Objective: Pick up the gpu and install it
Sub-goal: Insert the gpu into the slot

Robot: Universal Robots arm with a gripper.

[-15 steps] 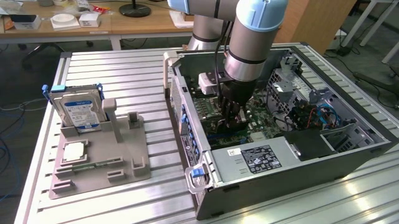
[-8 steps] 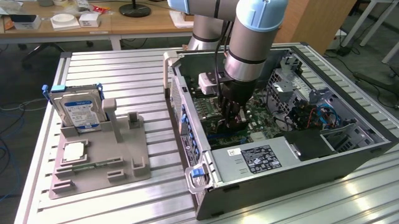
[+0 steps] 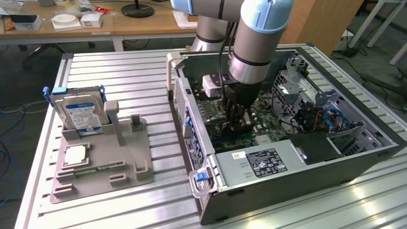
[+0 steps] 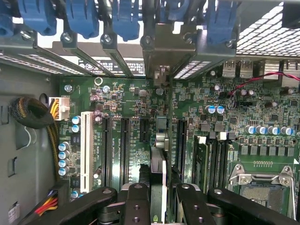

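A robot arm [image 3: 254, 43] reaches down from the top centre of the exterior view into an open computer case [image 3: 286, 157] lying on a slatted table [image 3: 114, 71], its gripper [image 3: 238, 125] low over the motherboard [image 3: 260, 126] at mid-frame. The jaws are closed part-way on the gpu [image 4: 158, 159], which the wrist view shows edge-on as a thin dark card rising from between the fingers [image 4: 136, 201] toward the metal bracket [image 4: 164, 47] at the case's rear wall. The install step looks to be in hand, with the card standing over the row of expansion slots; whether it is seated cannot be told. The next move would call for a straight press along the slot, keeping the card upright and the bracket lined up with its opening. At the left of the exterior view one grey fixture tray [image 3: 102, 162] carries one blue-labelled hard drive [image 3: 79, 112], standing upright, and one square silver CPU [image 3: 75, 155], lying flat. Six blue slot clips [image 4: 126, 16] line the upper edge of the wrist view.
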